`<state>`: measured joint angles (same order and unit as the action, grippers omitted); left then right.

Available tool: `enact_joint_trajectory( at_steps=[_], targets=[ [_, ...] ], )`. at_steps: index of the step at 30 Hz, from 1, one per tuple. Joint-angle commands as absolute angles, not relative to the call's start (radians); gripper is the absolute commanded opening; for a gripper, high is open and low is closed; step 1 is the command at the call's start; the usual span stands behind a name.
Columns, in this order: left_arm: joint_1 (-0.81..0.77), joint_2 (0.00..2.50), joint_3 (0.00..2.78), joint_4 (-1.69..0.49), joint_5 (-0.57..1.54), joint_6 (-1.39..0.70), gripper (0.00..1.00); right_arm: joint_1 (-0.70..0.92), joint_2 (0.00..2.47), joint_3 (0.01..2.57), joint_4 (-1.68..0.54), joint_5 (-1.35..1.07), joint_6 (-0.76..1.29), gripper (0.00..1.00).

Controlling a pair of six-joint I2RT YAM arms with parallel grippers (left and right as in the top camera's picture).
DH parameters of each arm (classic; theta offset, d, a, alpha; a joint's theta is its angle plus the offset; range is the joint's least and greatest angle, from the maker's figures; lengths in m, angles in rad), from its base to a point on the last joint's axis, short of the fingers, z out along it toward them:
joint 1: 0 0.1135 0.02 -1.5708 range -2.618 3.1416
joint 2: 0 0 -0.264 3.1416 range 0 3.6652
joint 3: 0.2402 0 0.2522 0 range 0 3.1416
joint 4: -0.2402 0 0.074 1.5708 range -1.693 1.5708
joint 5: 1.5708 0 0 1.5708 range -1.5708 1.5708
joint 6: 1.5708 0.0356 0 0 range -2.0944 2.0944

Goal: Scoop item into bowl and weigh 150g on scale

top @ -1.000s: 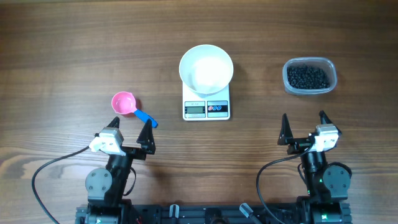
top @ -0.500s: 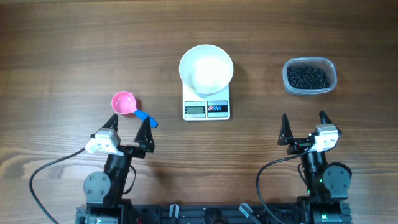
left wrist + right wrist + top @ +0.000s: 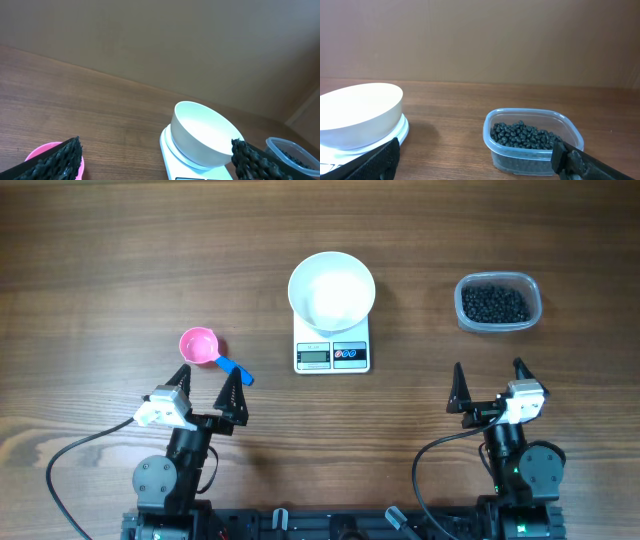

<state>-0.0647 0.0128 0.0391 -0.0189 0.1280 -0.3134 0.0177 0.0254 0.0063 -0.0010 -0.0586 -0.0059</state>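
Observation:
The white bowl (image 3: pixel 332 288) stands empty on the small white scale (image 3: pixel 332 354) at the table's middle. The item, a mass of tiny dark beads (image 3: pixel 494 303), fills a clear plastic tub (image 3: pixel 535 308) at the right. A pink scoop (image 3: pixel 199 345) with a blue handle lies to the left. My left gripper (image 3: pixel 210 377) is open just in front of the scoop and holds nothing. My right gripper (image 3: pixel 488 370) is open in front of the tub, also with nothing in it. The left wrist view shows the bowl (image 3: pixel 202 135) ahead, and the right wrist view shows the beads (image 3: pixel 525 135).
Bare wooden tabletop (image 3: pixel 120 260) surrounds the objects. The scale's display and buttons (image 3: pixel 332 356) face my arms. In the left wrist view the pink scoop (image 3: pixel 42 149) sits partly behind the left finger, and the tub (image 3: pixel 295 150) is at the far right.
My left arm has risen slightly. The right arm, bowl, scoop and tub have not moved.

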Motion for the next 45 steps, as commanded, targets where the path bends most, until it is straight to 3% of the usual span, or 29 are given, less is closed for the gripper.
enact_joint_trajectory(
  at_steps=[1,45],
  targets=[
    [-0.07,0.003,0.084,-0.019,0.141,-0.323,1.0,0.019,0.029,0.005,0.001,-0.052,-0.02,1.0],
    [-0.07,0.072,0.124,-0.072,0.141,-0.322,1.0,0.019,0.029,0.005,0.001,-0.052,-0.019,1.0]
  ],
)
